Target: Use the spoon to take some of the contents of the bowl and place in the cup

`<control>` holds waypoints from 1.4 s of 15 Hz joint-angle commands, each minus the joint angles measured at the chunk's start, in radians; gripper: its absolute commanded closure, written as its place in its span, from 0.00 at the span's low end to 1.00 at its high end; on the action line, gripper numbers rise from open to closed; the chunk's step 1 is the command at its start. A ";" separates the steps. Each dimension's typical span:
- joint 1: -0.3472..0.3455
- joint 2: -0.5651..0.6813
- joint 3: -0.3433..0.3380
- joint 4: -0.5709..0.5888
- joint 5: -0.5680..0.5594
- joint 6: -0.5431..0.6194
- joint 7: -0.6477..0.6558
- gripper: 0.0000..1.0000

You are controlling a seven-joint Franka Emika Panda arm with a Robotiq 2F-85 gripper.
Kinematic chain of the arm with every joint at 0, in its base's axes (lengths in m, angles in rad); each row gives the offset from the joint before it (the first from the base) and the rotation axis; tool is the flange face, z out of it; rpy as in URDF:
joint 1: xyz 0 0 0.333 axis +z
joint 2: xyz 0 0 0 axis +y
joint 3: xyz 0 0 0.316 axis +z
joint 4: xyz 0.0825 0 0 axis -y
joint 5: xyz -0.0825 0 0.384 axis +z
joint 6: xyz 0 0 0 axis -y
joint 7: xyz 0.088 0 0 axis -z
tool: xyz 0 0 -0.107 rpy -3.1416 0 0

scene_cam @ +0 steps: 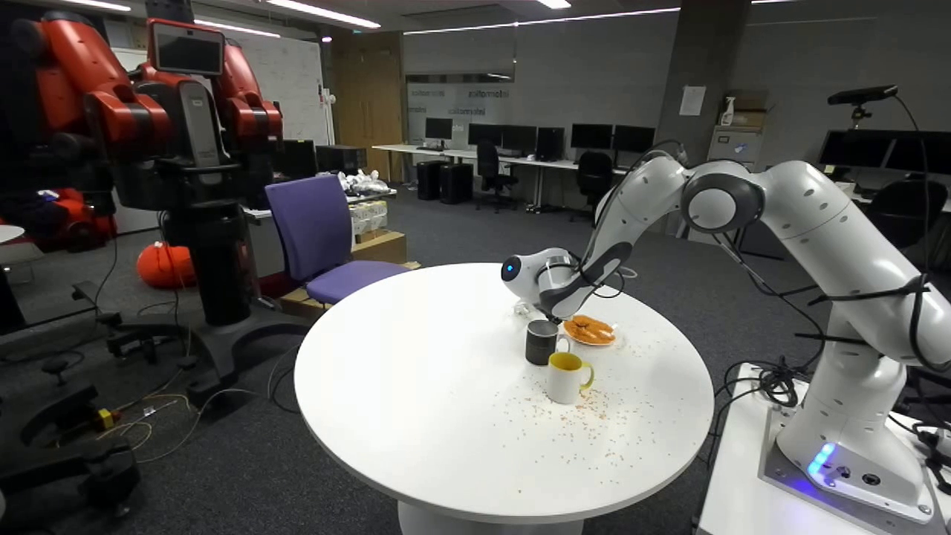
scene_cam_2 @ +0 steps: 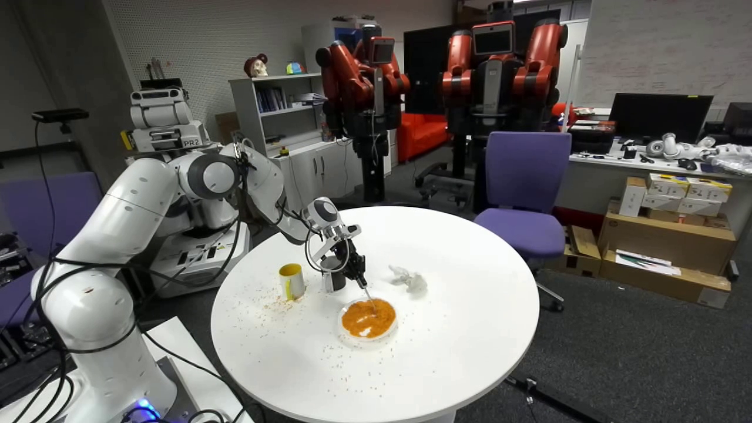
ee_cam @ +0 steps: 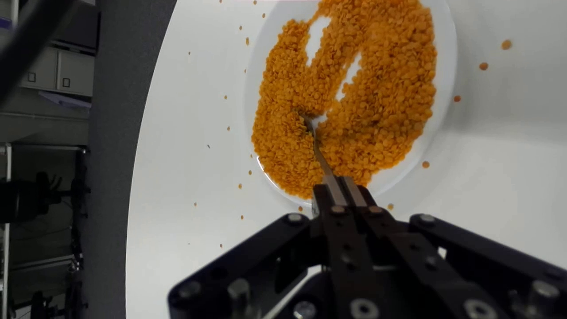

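The bowl (ee_cam: 448, 57) is a shallow white dish filled with orange lentils (ee_cam: 390, 88); it also shows in both exterior views (scene_cam: 592, 344) (scene_cam_2: 348, 335). My gripper (ee_cam: 343, 182) is shut on the spoon (ee_cam: 320, 156), just above the bowl's near rim. The spoon's thin metal handle slopes down, and its head is mostly buried in the lentils. In both exterior views, a white mug with a yellow inside (scene_cam: 562, 383) (scene_cam_2: 296, 286) and a dark grey mug (scene_cam: 539, 346) (scene_cam_2: 336, 277) stand upright near the bowl. I cannot tell which is the cup.
Loose lentils (scene_cam: 587, 409) lie scattered around the mugs and the bowl. Crumpled clear plastic (scene_cam_2: 410, 281) lies on the white round table (scene_cam_2: 470, 346) near the bowl. The dark mug stands close to my gripper. A purple chair (scene_cam_2: 523, 232) stands by the table edge.
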 commanded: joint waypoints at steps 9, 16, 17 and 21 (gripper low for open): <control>0.019 -0.046 0.007 -0.051 -0.029 0.023 0.063 0.99; 0.023 -0.053 0.001 -0.054 -0.035 0.016 0.076 0.99; 0.022 -0.055 0.002 -0.055 -0.033 0.015 0.081 0.99; 0.023 -0.065 0.000 -0.065 -0.030 0.017 0.119 0.99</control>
